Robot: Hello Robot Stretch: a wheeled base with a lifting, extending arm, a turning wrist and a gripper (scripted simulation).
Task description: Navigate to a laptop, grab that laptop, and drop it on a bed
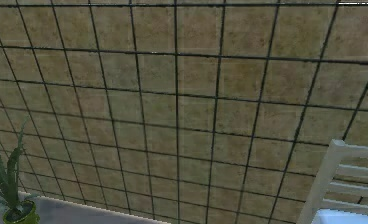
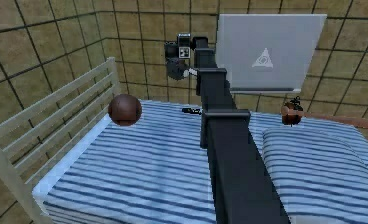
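Note:
In the arm side view the laptop [image 2: 272,52], a grey slab with a pale triangle mark on its back, hangs upright in the air over the far side of the bed [image 2: 142,165], clear of the cover. The dark arm [image 2: 227,130] reaches out across the bed. At its far end, just left of the laptop, is the gripper [image 2: 176,62], which holds the laptop. The bed has a blue and white striped cover and a white slatted frame [image 2: 52,120].
A brown ball [image 2: 125,109] lies on the bed at the left, a small flat dark thing [image 2: 192,109] by the arm, and a small dark red object [image 2: 291,112] at the right. Tiled walls [image 1: 192,100] stand close ahead. A potted plant [image 1: 12,185] and the white bed frame [image 1: 342,180] flank the forward view.

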